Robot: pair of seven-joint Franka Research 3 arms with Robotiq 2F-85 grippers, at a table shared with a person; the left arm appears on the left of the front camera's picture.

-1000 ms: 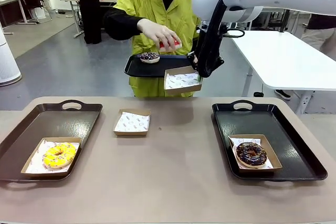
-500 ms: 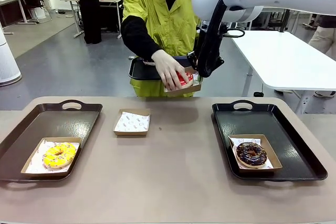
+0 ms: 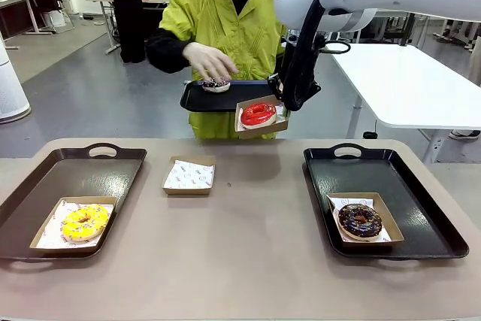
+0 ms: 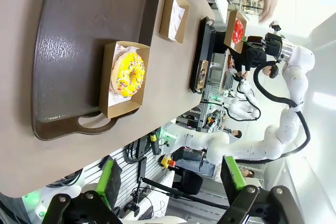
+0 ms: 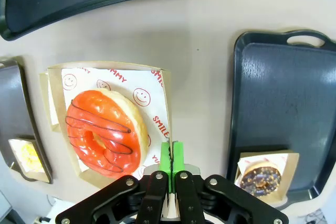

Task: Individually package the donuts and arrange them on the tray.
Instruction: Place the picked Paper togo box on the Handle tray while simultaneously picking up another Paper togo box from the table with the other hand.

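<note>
Red donut [image 3: 258,114] lies in a cardboard box [image 3: 264,131]; right gripper [image 5: 171,150] clenched on the box rim, holding it above the table's far edge.
Left gripper [image 4: 170,166] released, clear of the left tray [image 3: 75,174]; yellow donut [image 3: 84,222] boxed there; chocolate donut [image 3: 359,220] boxed on right tray [image 3: 361,167]; purple donut [image 3: 216,83] on person's small tray [image 3: 225,99], hand [image 3: 208,59] over it; lined box [image 3: 189,176] mid-table.

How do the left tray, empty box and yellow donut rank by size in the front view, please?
1. Left tray.
2. Empty box and yellow donut look alike; the box lies farther off, so unranked.
</note>
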